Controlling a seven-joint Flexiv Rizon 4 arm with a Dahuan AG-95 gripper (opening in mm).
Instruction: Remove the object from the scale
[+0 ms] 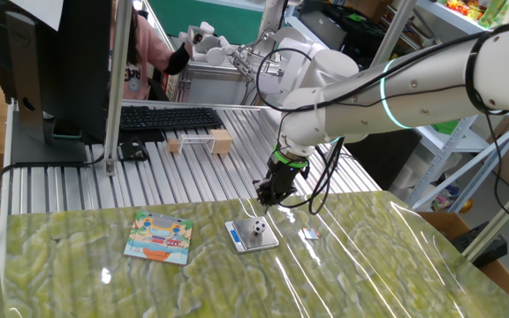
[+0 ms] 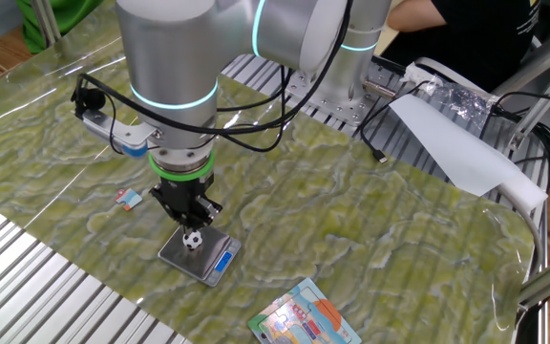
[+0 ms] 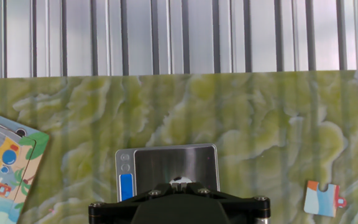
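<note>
End effector (image 2: 191, 225) pressed together just above the ball (image 2: 192, 240) resting on the scale (image 2: 199, 254): needs spreading first, then lowering squarely around the ball, pinching gently, lifting straight and setting down on the surface (image 2: 370, 239).

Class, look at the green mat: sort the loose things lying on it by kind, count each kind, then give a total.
Pocket scale: 1
Tiny soccer-style ball, on the scale: 1
Illustrated card: 1
Small white-blue scrap: 1
Total: 4
</note>
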